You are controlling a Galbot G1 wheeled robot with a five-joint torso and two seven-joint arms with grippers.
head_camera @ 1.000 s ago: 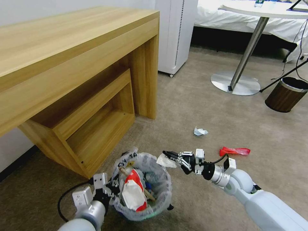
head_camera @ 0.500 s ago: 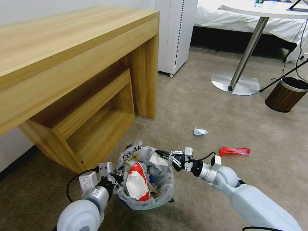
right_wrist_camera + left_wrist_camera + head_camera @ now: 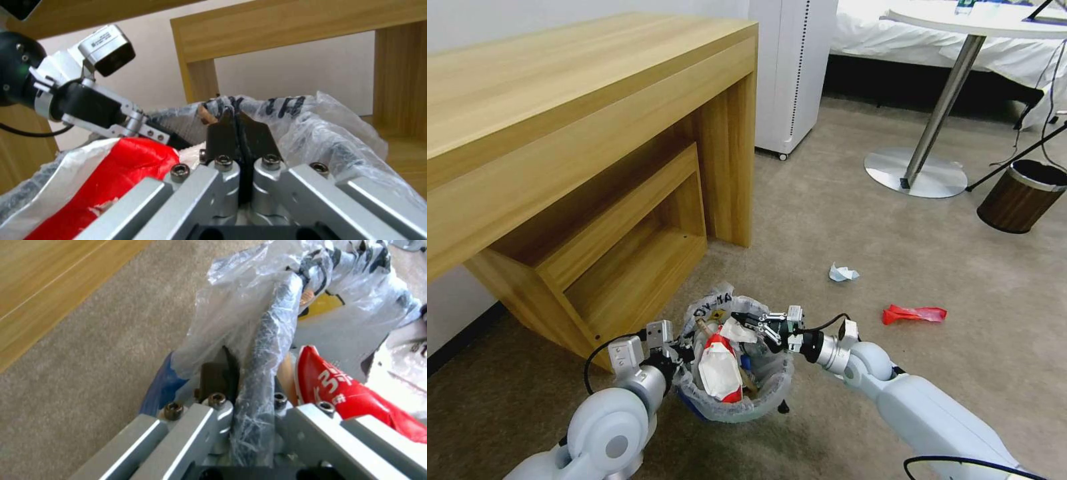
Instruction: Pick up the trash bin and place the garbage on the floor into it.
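Two pieces of garbage are lying on the beige carpet (image 3: 840, 213): a red wrapper (image 3: 914, 313) at three o'clock of the trash bin (image 3: 735, 363), long axis sideways, and a crumpled white scrap (image 3: 843, 273) at one o'clock. The bin is standing mouth-up. The left gripper (image 3: 684, 353) is clamping its rim; the right gripper (image 3: 746, 325) is pinching white paper (image 3: 734, 331) over it.

The trash bin (image 3: 737, 400) — small, round and dark, lined with a crinkly translucent bag printed in black — stands upright beside the wooden counter, stuffed with a red-and-white packet (image 3: 720, 373) and other litter. On the beige floor (image 3: 840, 213) lie a crumpled white-and-blue wrapper (image 3: 843, 273) and, well apart, a red packet (image 3: 914, 313).
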